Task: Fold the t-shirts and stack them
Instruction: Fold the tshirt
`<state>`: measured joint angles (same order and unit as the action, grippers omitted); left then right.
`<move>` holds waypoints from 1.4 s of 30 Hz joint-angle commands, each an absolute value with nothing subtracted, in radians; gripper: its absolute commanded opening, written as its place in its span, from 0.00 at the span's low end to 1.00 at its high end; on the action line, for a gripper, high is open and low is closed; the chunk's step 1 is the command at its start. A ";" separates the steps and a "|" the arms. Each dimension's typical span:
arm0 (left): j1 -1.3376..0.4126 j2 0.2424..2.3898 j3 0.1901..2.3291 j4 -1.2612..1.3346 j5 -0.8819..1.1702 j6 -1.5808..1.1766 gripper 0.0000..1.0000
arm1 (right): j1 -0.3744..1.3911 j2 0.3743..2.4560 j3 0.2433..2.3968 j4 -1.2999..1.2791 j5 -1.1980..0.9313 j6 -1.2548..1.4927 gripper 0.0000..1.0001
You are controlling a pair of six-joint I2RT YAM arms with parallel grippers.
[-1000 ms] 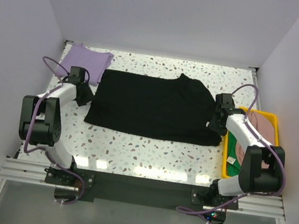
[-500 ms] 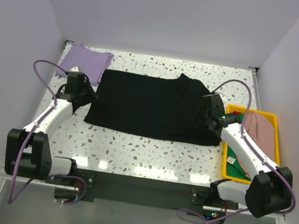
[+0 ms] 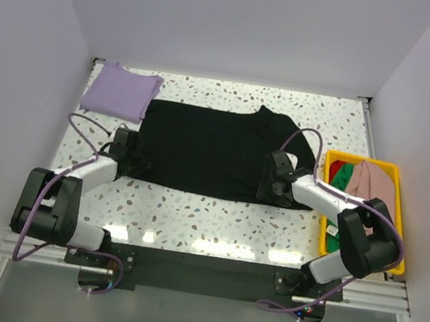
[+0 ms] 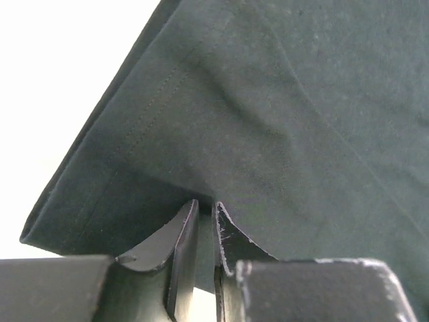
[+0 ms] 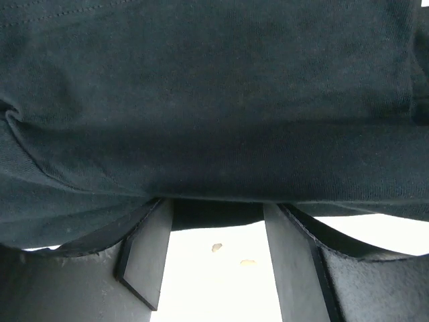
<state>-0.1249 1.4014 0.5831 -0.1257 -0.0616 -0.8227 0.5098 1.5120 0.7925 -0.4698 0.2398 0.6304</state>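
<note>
Black cloth covers the middle of the speckled white tabletop (image 3: 191,214): a black t-shirt (image 3: 209,148) is spread flat, its long hem running left to right along the near side. A folded lavender t-shirt (image 3: 121,90) is set in the far left corner, its near right corner just beside the black shirt's far left edge. A yellow bin (image 3: 324,224) is placed against the right edge of the tabletop, with pink cloth (image 3: 375,188) and green cloth (image 3: 343,179) heaped inside; the black shirt's right end lies close to the bin's left wall.

The left pincer (image 3: 125,154) is laid low at the shirt's near left corner. In the wrist view its fingers (image 4: 177,241) are drawn almost together, with only a thin slit between them, at the stitched hem; whether cloth is nipped there cannot be told.

The right pincer (image 3: 269,186) is set at the near hem towards the shirt's right end. Its fingers (image 5: 149,248) are spread wide apart, bare tabletop is seen between them, and the hem is draped across their tips.

A bare strip of tabletop is left between the near hem and the arm bases, and a narrower one along the far side. The space is closed in by pale walls on the left, far and right.
</note>
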 commanded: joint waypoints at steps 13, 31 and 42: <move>-0.038 1.210 0.425 -0.258 -0.129 -0.839 0.18 | 0.534 1.215 0.540 -0.488 0.046 0.742 0.60; -0.031 1.227 0.713 -0.290 0.228 -0.571 0.34 | 0.541 1.500 1.140 -0.565 0.109 0.489 0.49; -0.038 1.295 0.798 -0.324 0.327 -0.379 0.43 | 0.653 1.741 1.230 -0.600 0.258 0.566 0.48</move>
